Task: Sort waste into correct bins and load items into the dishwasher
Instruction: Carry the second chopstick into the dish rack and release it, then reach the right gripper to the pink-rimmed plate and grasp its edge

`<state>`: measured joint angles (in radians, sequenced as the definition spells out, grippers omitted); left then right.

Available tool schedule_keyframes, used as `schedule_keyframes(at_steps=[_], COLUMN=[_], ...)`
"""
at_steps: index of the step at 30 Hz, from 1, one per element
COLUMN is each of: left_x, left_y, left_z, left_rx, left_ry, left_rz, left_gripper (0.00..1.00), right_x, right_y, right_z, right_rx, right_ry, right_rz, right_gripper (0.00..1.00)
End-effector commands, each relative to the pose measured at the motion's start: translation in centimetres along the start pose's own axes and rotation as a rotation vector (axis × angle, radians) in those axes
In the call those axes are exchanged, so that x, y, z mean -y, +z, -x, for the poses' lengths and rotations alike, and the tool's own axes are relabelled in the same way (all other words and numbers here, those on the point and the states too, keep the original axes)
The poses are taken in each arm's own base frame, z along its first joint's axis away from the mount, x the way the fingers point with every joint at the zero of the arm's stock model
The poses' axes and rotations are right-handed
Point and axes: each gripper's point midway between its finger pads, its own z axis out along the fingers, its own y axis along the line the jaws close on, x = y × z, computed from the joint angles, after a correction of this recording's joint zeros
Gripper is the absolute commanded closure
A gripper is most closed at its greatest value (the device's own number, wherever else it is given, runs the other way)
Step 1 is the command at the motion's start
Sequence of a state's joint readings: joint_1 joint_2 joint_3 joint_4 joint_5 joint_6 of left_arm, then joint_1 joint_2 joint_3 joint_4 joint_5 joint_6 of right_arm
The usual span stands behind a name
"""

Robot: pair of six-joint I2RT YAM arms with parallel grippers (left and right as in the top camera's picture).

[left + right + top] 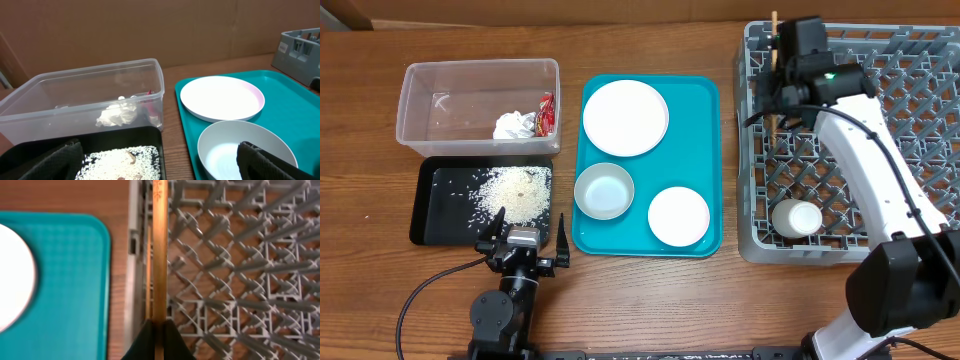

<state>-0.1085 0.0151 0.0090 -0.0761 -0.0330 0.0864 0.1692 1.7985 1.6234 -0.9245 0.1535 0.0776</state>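
My right gripper (158, 330) is shut on one wooden chopstick (160, 250) and holds it over the left edge of the grey dish rack (240, 255). The overhead view shows this gripper (776, 95), the chopstick (773, 60), and a white cup (797, 217) lying in the rack (920, 70). My left gripper (525, 240) is open and empty at the front edge of the black tray (440, 205), which holds rice (515, 190). The clear tub (478, 105) holds the tissue (515, 125) and the wrapper (546, 113). A plate (625, 117) and two bowls (604, 190) (678, 215) sit on the teal tray (705, 100).
The left wrist view shows the tub (90, 80), the tissue (117, 115), the rice (120, 160), the plate (220, 97) and the near bowl (240, 145). Bare wooden table lies in front of the trays. A cardboard wall stands at the back.
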Motion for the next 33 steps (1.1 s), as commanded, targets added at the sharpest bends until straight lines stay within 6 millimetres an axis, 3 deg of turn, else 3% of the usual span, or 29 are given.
schedule_keyframes(at_steps=[1, 3, 5, 6, 8, 13, 15, 18, 19, 21, 23, 27, 32, 33], left_x=[0.0, 0.0, 0.0, 0.0, 0.0, 0.0, 0.0, 0.0, 0.0, 0.0, 0.0, 0.0, 0.0, 0.0], left_y=[0.0, 0.0, 0.0, 0.0, 0.0, 0.0, 0.0, 0.0, 0.0, 0.0, 0.0, 0.0, 0.0, 0.0], left_z=[-0.1, -0.1, -0.1, -0.1, -0.1, -0.1, -0.1, -0.1, -0.1, -0.1, -0.1, -0.1, -0.1, -0.1], left_rx=[0.001, 0.001, 0.001, 0.001, 0.001, 0.001, 0.001, 0.001, 0.001, 0.001, 0.001, 0.001, 0.001, 0.001], left_ry=[0.018, 0.018, 0.018, 0.018, 0.018, 0.018, 0.018, 0.018, 0.018, 0.018, 0.018, 0.018, 0.018, 0.018], left_rz=[0.0, 0.0, 0.0, 0.0, 0.0, 0.0, 0.0, 0.0, 0.0, 0.0, 0.0, 0.0, 0.0, 0.0], left_gripper=[0.0, 0.0, 0.0, 0.0, 0.0, 0.0, 0.0, 0.0, 0.0, 0.0, 0.0, 0.0, 0.0, 0.0], right_x=[-0.1, 0.0, -0.2, -0.3, -1.0, -6.4, -8.8, -13.3, -14.8, -15.5, -15.1, -12.9, -10.6, -10.2], right_y=[1.8, 2.4, 2.3, 2.0, 0.4, -7.0, -9.4, -11.0, -11.0, -10.2, -8.7, -5.2, -1.2, -0.3], right_z=[-2.7, -3.8, -4.4, -4.5, -4.3, -2.8, -3.4, -5.8, -7.1, -8.9, -11.0, -15.5, -19.5, -20.2], right_rx=[-0.079, -0.112, -0.135, -0.141, -0.133, 0.008, 0.036, 0.01, -0.008, -0.025, -0.054, -0.2, -0.299, -0.313], right_ry=[-0.041, -0.04, -0.034, -0.017, 0.007, -0.013, -0.05, -0.126, -0.172, -0.159, -0.1, 0.096, 0.169, 0.188], right_rz=[0.008, 0.004, 0.009, 0.008, 0.038, 0.248, 0.294, 0.356, 0.36, 0.287, 0.195, 0.116, 0.091, 0.098], right_gripper=[0.96, 0.9, 0.69, 0.63, 0.6, 0.54, 0.54, 0.53, 0.48, 0.44, 0.18, 0.29, 0.37, 0.45])
